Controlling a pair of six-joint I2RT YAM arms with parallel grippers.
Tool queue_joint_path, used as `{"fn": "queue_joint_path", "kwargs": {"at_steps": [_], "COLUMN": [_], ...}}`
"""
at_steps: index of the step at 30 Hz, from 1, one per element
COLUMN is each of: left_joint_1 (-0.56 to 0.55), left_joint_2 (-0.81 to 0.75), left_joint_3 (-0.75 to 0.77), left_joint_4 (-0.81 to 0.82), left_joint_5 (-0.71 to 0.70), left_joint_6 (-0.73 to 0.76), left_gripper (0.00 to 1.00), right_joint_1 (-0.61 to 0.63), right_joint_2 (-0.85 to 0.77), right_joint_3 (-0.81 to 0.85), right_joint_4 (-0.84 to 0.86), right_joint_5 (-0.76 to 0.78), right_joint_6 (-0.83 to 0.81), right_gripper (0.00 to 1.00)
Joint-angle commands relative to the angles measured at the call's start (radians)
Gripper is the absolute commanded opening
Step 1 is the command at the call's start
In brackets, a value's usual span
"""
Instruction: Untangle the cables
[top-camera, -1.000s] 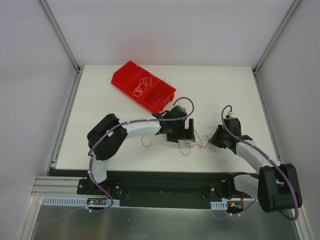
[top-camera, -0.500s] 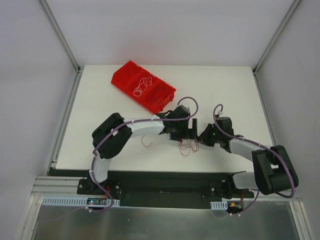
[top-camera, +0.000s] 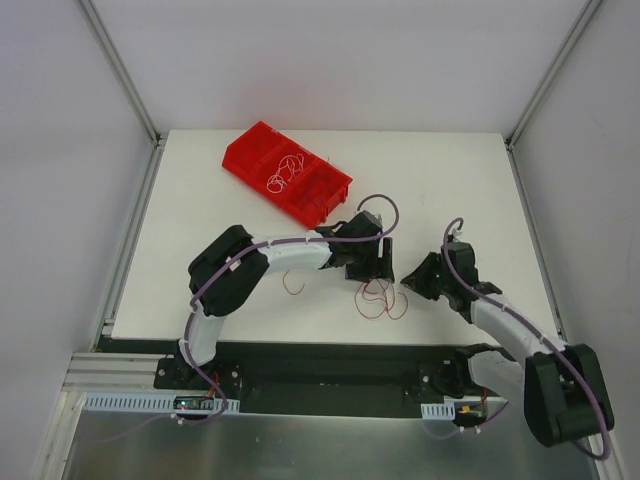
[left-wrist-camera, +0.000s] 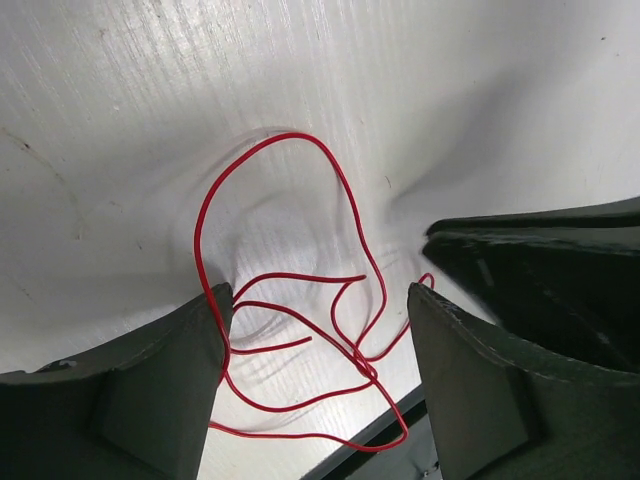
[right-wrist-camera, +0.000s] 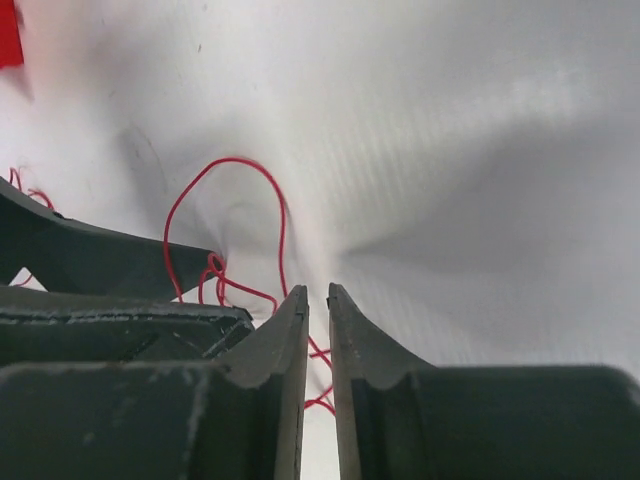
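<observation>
My right gripper (right-wrist-camera: 318, 298) has backed off to the right, almost shut, maybe pinching a strand, I cannot tell; the red cables (top-camera: 378, 297) lie on the table (top-camera: 450, 180) right under my left gripper (left-wrist-camera: 318, 310), its fingers wide apart around them; left is nearer.

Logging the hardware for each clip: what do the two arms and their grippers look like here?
The left arm and right arm each have white links between bulky black joints. A thick purple cable runs along each arm and loops free near the wrist. The left gripper and right gripper each have two matte black, wedge-shaped fingers. No markings are legible.
</observation>
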Motion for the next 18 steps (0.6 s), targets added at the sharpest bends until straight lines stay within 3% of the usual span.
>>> {"fn": "queue_joint_path", "kwargs": {"at_steps": [1,4,6,10,14,18], "left_joint_1": [-0.012,-0.021,-0.032,-0.058,-0.099,-0.127], "left_joint_2": [0.012,0.012,0.010,0.032,0.070,0.125], "left_joint_3": [-0.022,-0.026,-0.019,0.035,0.095,0.156], "left_joint_4": [-0.014,-0.017,-0.034,-0.135,-0.240,-0.320], "left_joint_5": [-0.035,-0.050,-0.081,-0.186,-0.320,-0.377], "left_joint_6": [0.035,0.032,0.032,0.024,0.007,-0.002], "left_gripper": [0.72,0.85,0.89,0.88,0.76,0.76], "right_joint_1": [-0.049,-0.100,-0.118,-0.125,-0.126,-0.126], "right_joint_2": [-0.158,-0.239,-0.271,-0.308,-0.319,-0.318], "right_joint_3": [0.066,0.115,0.148,0.181,0.175,0.170], "right_joint_4": [-0.266,-0.354,-0.394,-0.420,-0.419,-0.416], "right_joint_5": [0.218,0.291,0.310,0.313,0.301,0.298], "right_joint_6": [-0.083,-0.143,-0.179,-0.222,-0.228,-0.232], "right_gripper": [0.18,0.23,0.23,0.24,0.24,0.24]}}
